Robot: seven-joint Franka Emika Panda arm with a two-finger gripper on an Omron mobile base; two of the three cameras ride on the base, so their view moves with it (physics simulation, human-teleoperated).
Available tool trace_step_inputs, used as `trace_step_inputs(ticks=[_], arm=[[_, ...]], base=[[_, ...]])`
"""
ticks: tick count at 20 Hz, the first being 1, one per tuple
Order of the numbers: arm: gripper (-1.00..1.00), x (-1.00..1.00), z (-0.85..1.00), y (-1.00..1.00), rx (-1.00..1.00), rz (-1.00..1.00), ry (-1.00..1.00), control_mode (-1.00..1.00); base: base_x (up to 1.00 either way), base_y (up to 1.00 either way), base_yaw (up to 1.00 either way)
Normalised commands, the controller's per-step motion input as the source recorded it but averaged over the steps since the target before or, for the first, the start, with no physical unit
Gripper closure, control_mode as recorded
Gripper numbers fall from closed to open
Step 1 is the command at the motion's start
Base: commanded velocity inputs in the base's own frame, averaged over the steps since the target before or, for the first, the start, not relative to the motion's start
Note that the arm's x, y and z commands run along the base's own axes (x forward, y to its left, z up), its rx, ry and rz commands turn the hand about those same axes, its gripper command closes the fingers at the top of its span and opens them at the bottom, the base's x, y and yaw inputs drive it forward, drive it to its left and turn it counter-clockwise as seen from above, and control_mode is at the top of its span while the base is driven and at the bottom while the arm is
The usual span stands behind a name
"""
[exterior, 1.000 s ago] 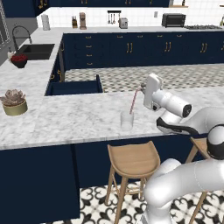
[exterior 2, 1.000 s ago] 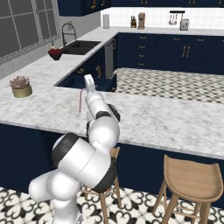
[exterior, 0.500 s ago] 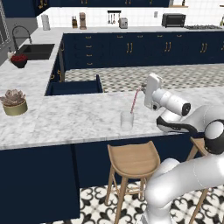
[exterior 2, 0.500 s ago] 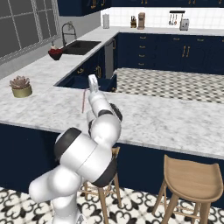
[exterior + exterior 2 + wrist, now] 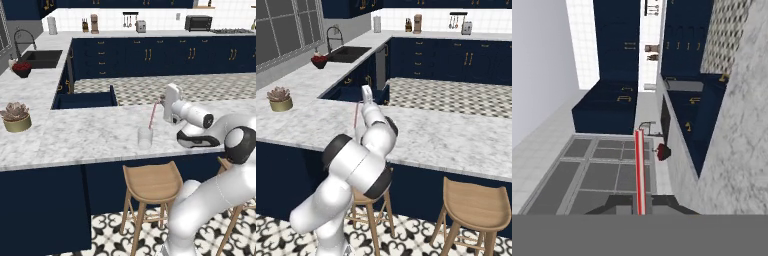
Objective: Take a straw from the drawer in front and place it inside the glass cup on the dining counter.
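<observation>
On the dining counter, a long slab of white-grey speckled marble over flat navy panels, the job looks most of the way through. At the far left sits a tan pot with a pinkish succulent, its leaves spiky against the smooth stone. Behind the slab the drawer stands pulled out, a deep navy box with plain flat sides; the straw is already out of it, so the fetching part is done. Further right stands the glass cup, a small clear tumbler with straight walls, upright and almost colourless against the marble. Just above it hangs the straw, a very thin pink-red stick, bent near its top, leaning a little, with its lower end at or just over the cup's rim; whether the tip is already inside cannot be told. To the right, the gripper has its jaws nearly together, pinching the straw's upper end, as the hand view confirms with the red stick rising between the dark tips. What remains, I judge, is lowering the straw into the cup and letting go.
</observation>
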Motion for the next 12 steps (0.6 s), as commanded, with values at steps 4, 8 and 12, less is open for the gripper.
trace_step_inputs(ticks=[4, 8, 12], arm=[[1.00, 0.34, -0.42, -0.30, 0.00, 0.10, 0.00, -1.00], [1.00, 0.38, -0.22, -0.20, 0.00, 0.11, 0.00, -1.00], [1.00, 0.49, -0.12, -0.03, 0.00, 0.09, 0.00, -1.00]], base=[[0.00, 0.00, 0.00], [0.00, 0.00, 0.00], [0.00, 0.00, 0.00]])
